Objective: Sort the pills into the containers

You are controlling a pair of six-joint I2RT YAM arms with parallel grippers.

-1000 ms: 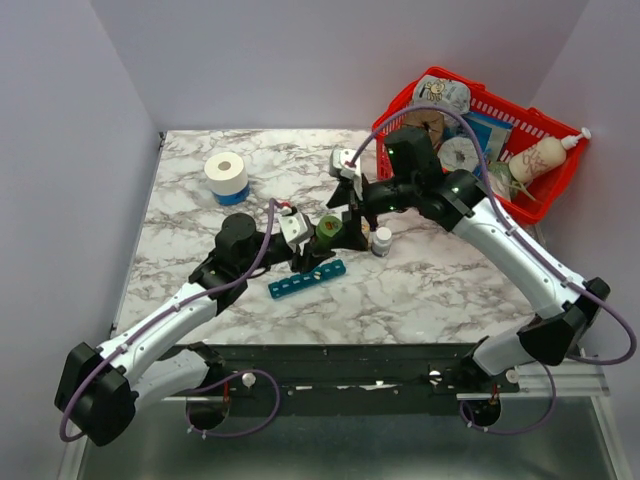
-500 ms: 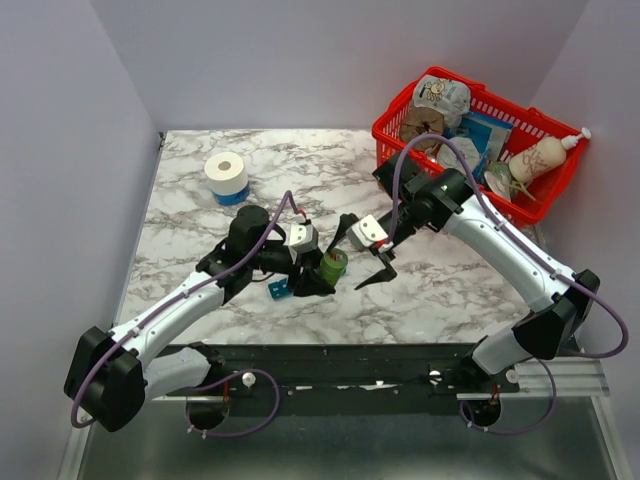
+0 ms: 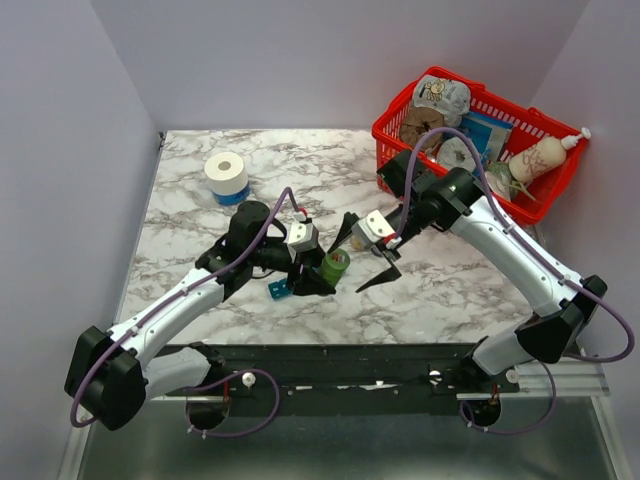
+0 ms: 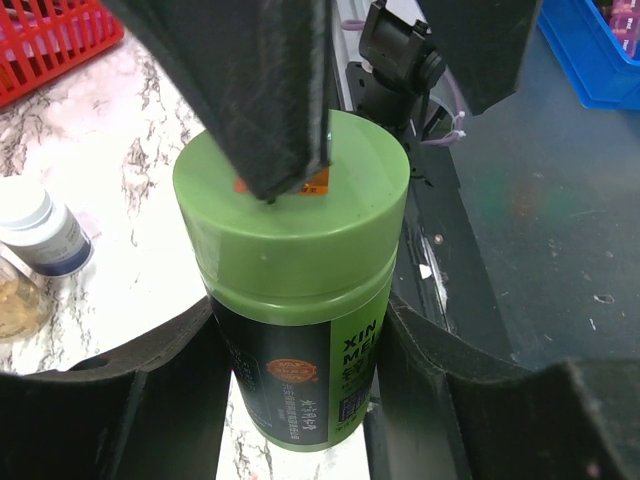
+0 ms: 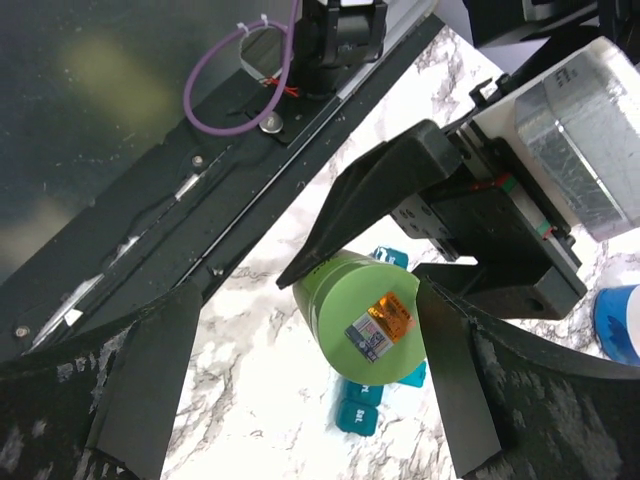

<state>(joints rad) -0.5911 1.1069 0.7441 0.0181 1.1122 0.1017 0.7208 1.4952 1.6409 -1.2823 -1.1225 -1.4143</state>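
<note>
Green-capped pill bottle point(image 3: 335, 265) sat tilted, clamped in the left gripper point(image 3: 318, 272). The right gripper point(image 3: 362, 253) stood wide at the cap point(image 4: 290, 190); it should centre there, close squarely, then twist. The teal-blue pill organiser point(image 3: 279, 290) lay under the left gripper, mostly hidden, only its near-left end showing.

The left gripper point(image 4: 300, 370) now holds the green bottle point(image 4: 290, 230) above the pill organiser point(image 5: 362, 412). The right gripper point(image 5: 310, 330) now sits at the bottle's cap, its fingers spread either side.

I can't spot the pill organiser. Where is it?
In the top view the pill organiser lies left of centre, mostly hidden beneath the left pincer and green bottle.
</note>
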